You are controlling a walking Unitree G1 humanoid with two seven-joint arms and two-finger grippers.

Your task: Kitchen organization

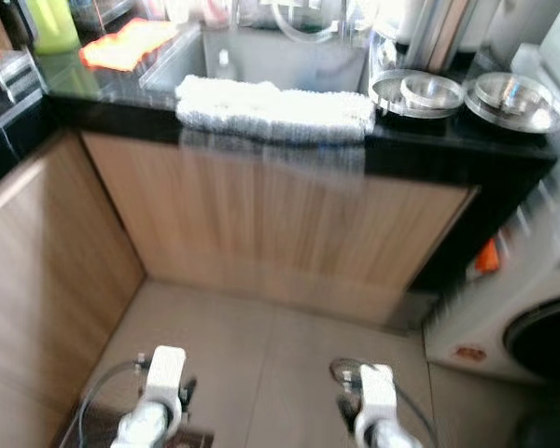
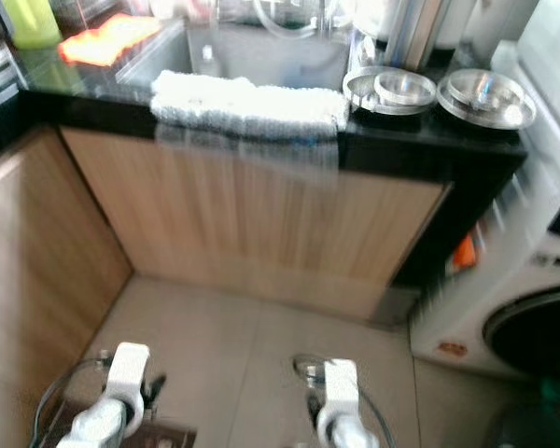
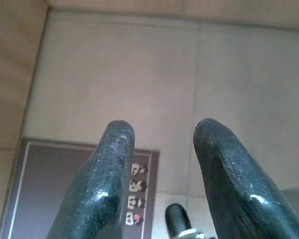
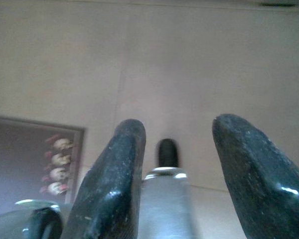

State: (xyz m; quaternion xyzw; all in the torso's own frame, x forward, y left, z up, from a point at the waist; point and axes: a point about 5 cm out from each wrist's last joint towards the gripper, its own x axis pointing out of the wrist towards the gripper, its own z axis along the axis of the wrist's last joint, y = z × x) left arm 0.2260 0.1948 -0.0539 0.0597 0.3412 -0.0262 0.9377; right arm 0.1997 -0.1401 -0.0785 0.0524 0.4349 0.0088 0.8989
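The robot stands facing a wood-fronted cabinet (image 1: pixel 261 224) that fills the middle of the frame, under a black surface (image 1: pixel 448 149) running across the top. A washing machine (image 1: pixel 513 308) sits at the right edge. Judged from the blur, the step in hand is the approach: it should settle square to the sink (image 1: pixel 261 56) at upper centre before reaching. A white towel (image 1: pixel 275 107) lies over the surface's front edge, and steel plates with bowls on them rest at the upper right. The left tool (image 3: pixel 162 164) and right tool (image 4: pixel 179 164) hang low over the tiled floor (image 1: pixel 289 364), both spread wide and empty. The mat (image 3: pixel 65 189) carries small figures, but no writing can be read.
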